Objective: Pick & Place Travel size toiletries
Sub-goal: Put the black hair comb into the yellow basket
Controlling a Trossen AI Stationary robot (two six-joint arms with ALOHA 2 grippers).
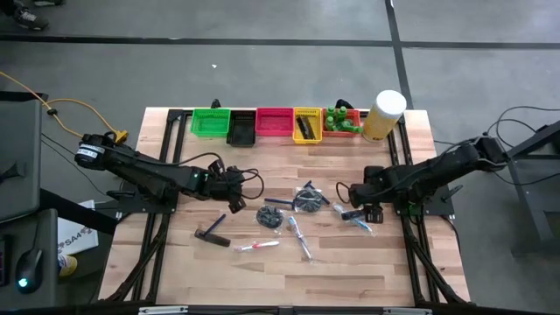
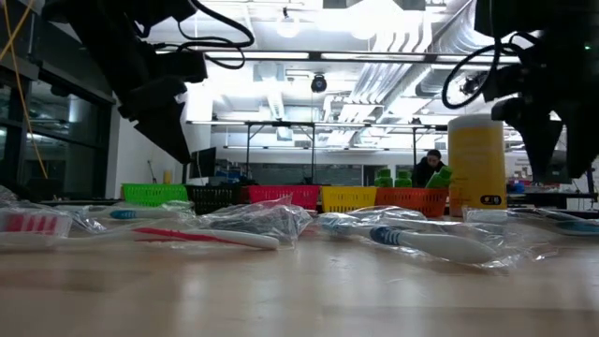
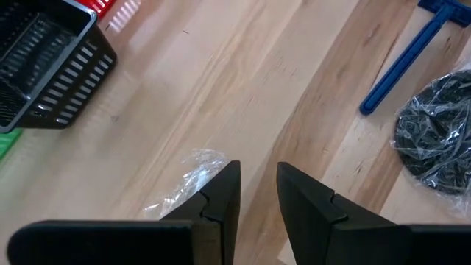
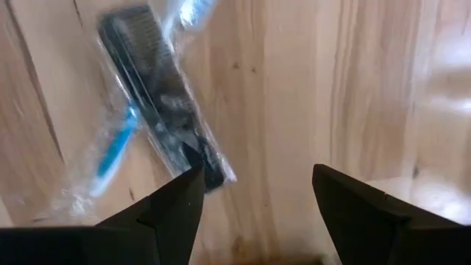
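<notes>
Bare wood along the near edge of the surface [image 1: 289,284], with wide open room from corner to corner. Just beyond, toward the middle: a pink toothbrush [image 1: 255,246], a blue-and-white toothbrush [image 1: 299,237], and a black comb [image 1: 213,232] nearer the left edge. Farther in, two dark round discs [image 1: 270,216] in clear wrap, side by side (strands inside, seen past the left wrist). Left end effector [image 1: 234,199] above the surface left of the discs, fingers [image 3: 221,199] narrowly parted, gripping nothing, a scrap of clear wrap beside them. Right end effector [image 1: 357,194] near the right edge, fingers spread wide and empty, above a wrapped comb and toothbrush [image 4: 158,103]. Open strip of wood behind both. Along the far edge, a row of bins [image 1: 273,122], little green bottles [image 1: 343,122] in the rightmost, then a pale-yellow cylinder [image 1: 383,115] at the far right corner.
</notes>
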